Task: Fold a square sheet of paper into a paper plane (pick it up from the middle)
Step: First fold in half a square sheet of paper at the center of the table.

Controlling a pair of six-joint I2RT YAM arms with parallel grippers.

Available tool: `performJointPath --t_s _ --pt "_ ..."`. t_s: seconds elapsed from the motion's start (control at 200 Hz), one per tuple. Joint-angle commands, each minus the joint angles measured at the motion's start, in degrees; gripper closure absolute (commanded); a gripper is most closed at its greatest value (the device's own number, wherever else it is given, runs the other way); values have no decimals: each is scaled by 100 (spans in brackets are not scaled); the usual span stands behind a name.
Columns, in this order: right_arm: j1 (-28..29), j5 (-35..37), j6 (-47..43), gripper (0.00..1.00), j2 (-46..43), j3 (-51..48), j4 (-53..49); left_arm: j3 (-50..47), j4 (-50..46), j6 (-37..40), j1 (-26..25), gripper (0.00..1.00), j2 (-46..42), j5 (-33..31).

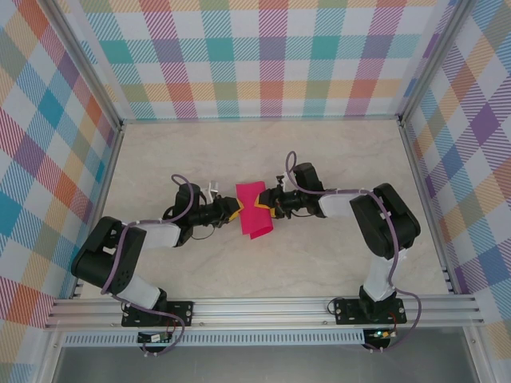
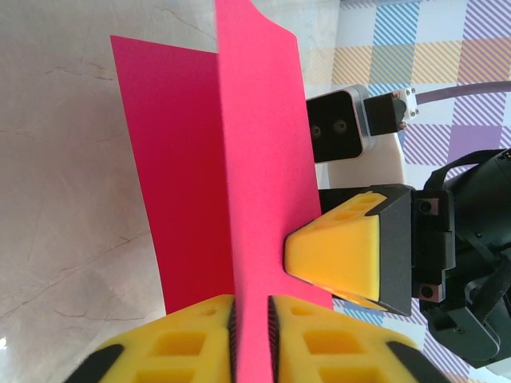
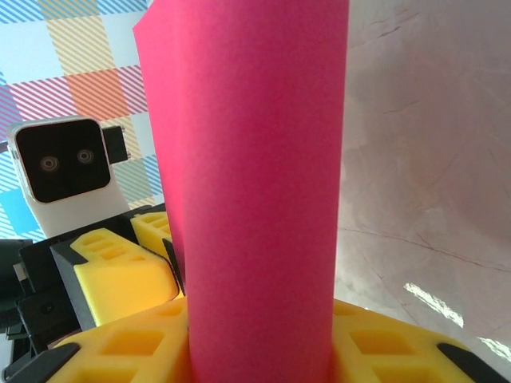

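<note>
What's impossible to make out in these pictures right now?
Left wrist view: far finger of the right pincer, behind the square sheet of paper.
Right wrist view: the sheet's top edge, cut off by the frame.
Top view: any creases in the sheet, too small.

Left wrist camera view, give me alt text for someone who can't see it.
A magenta-pink sheet of paper, bent into two panels, runs up the middle of the frame over a pale marbled table. The left gripper pinches its near edge at the bottom, and the right gripper meets it from the right with a yellow finger.
</note>
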Motion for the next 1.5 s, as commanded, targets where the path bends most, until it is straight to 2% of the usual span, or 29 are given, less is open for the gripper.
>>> performJointPath --t_s 0.0,0.115,0.21,0.435,0.49,0.74,0.85,1.12,1.28,1.405,1.495 --pt "-27 -71 -169 62 72 -38 23 89 277 -13 -142 88 115 -96" --pt "-30 -54 -233 59 75 -22 -87 168 224 28 -176 100 258 -117" --pt "-36 66 -484 49 6 47 -533 246 87 106 -219 100 345 -136" --pt "-27 964 -1665 25 -485 479 -2693 388 -370 408 -386 100 420 -223" --pt "-19 1185 -1883 24 -547 608 -3142 411 -370 426 -436 100 474 -215" --pt "-9 1824 -2328 20 -951 667 -3913 477 -350 443 -586 100 566 -308" --pt "17 2382 -2575 18 -968 722 -4445 539 -331 445 -684 100 622 -313" --pt "17 3277 -2791 4 -1250 752 -4989 770 -246 447 -987 100 820 -437" --pt "10 2826 -2884 3 -1369 681 -4892 963 -306 447 -1207 100 1056 -565" --pt "-145 2976 -2876 4 -1570 558 -5000 1120 -362 412 -1448 100 1266 -806" --pt "-336 2733 -2956 5 -1645 382 -4897 1249 -516 403 -1649 100 1379 -1111"
